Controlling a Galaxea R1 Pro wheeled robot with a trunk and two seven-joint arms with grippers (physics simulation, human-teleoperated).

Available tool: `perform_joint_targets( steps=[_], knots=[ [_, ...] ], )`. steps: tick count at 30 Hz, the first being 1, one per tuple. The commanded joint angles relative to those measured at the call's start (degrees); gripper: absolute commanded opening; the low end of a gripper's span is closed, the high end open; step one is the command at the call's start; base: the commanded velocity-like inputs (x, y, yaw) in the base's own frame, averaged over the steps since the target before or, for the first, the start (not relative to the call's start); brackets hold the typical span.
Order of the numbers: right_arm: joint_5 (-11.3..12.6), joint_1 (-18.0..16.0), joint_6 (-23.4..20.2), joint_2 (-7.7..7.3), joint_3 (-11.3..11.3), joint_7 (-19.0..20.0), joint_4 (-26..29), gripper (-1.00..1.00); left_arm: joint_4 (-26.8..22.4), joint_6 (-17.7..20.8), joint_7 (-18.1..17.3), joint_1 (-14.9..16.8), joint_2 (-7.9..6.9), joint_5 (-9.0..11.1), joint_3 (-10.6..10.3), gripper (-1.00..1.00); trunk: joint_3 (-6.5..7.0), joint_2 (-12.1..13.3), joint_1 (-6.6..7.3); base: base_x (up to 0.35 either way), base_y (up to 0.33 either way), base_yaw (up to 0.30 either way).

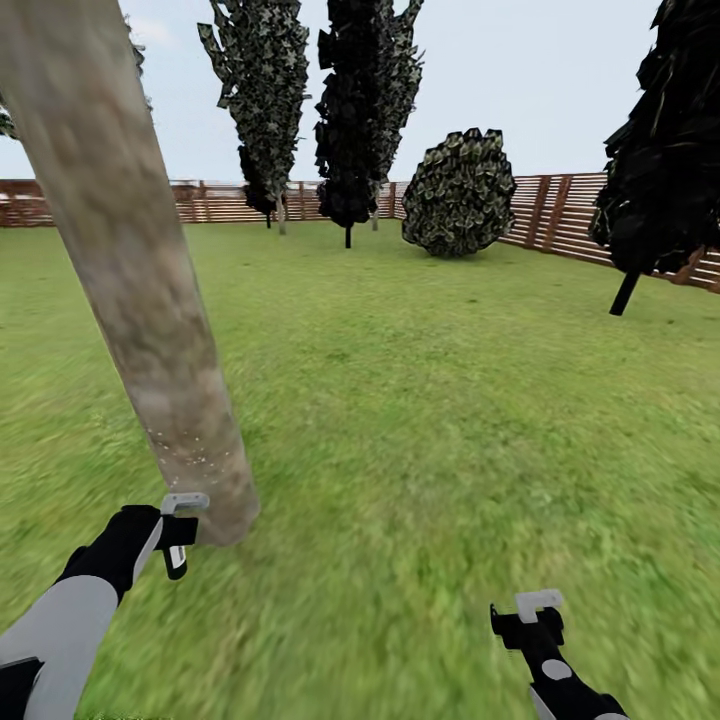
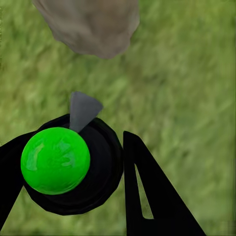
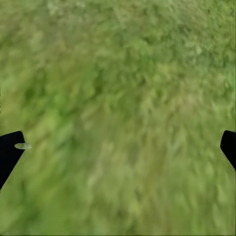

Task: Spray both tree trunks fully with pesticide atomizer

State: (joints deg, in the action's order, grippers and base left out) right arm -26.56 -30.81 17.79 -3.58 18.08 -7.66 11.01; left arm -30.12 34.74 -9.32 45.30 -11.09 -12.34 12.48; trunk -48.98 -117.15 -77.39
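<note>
My left gripper clamps the green-capped atomizer beside the tree trunk; my right gripper gapes wide, empty, over lawn

Left fingers clamped round a load; right fingers spread wide.

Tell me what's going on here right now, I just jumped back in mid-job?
The robot stands on the green lawn, close to a thick pale grey-tan tree trunk. Its left pincer is shut on the atomizer with a round bright green top and black body, whose grey nozzle points toward the trunk's base, where fine white specks already show. The right pincer is open, holding nothing, over bare grass.
</note>
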Motion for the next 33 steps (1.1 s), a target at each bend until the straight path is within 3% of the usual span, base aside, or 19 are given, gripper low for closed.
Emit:
perform_joint_targets(
  steps=[1,12,20,26,33],
  knots=[
    [-0.6,0.0,0.2,0.01,0.4,-0.2,-0.1,1.0,-0.1,0.2,-0.5,0.1,0.08,-0.6,0.3,-1.0,-0.05,0.0,-0.01,0.176,-0.242,0.272],
    [-0.6,0.0,0.2,0.06,0.4,-0.2,-0.1,1.0,-0.1,0.2,-0.5,0.1,0.19,-0.6,0.3,-1.0,-0.05,0.0,-0.01,0.227,-0.203,0.267],
    [-0.6,0.0,0.2,0.06,0.4,-0.2,-0.1,1.0,-0.2,0.2,-0.5,0.1,0.19,-0.6,0.3,-1.0,-0.05,0.0,-0.01,0.211,-0.207,0.027],
    [-0.6,0.0,0.2,0.06,0.4,-0.2,-0.1,1.0,-0.4,0.2,-0.5,0.1,0.22,-0.6,0.3,-1.0,-0.05,0.0,-0.01,0.042,-0.263,0.039],
    [-0.7,0.0,0.1,0.08,0.4,-0.2,-0.1,1.0,-0.5,0.3,-0.5,0.1,0.27,-0.5,0.3,-1.0,-0.05,0.0,-0.01,0.001,-0.273,0.233]
  ],
)
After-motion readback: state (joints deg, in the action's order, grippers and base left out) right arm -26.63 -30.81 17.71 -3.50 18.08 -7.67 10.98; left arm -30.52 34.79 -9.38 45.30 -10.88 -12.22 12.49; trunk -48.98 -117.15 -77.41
